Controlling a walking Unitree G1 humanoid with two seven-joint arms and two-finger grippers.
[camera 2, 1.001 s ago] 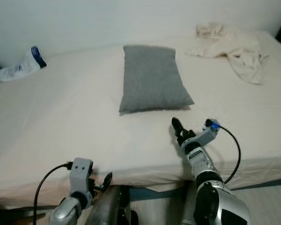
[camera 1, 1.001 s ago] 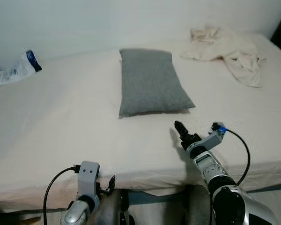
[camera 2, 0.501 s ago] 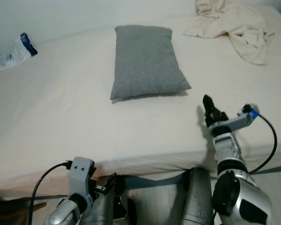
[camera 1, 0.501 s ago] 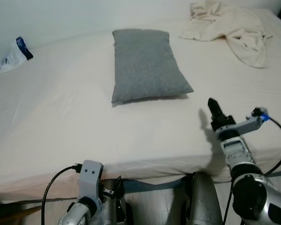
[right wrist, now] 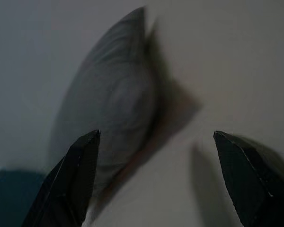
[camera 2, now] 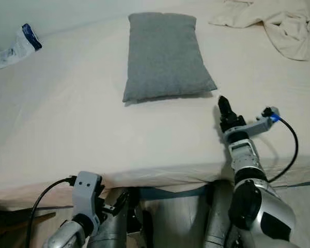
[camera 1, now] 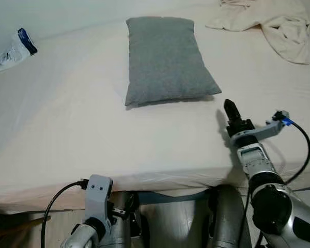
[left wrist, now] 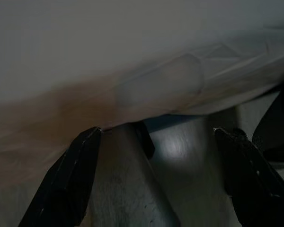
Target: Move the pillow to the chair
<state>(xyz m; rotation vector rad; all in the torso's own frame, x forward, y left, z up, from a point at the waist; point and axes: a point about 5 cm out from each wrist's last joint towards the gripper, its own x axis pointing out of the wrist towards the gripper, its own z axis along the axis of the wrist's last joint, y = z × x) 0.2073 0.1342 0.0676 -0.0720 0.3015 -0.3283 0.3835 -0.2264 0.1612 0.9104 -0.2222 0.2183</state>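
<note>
The right gripper's (right wrist: 154, 184) two black fingers (right wrist: 73, 182) stand wide apart with nothing between them, poised above the bed (camera 1: 67, 129) near its front edge, tips aimed at 12 o'clock. The grey pillow (camera 1: 165, 59) lies flat on the sheet at 11 o'clock from the fingertips, close but not touching. Bare sheet lies between them. A crumpled cream cloth (camera 1: 279, 20) sits at 1 o'clock; a white-and-blue packet (camera 1: 10, 49) lies far off at 10. The left gripper (left wrist: 156, 184), fingers apart, hangs below the mattress edge.

The right gripper (camera 1: 230, 110) has reached further over the bed's (camera 1: 67, 129) front edge, closer to the pillow's (camera 1: 165, 59) near corner.
</note>
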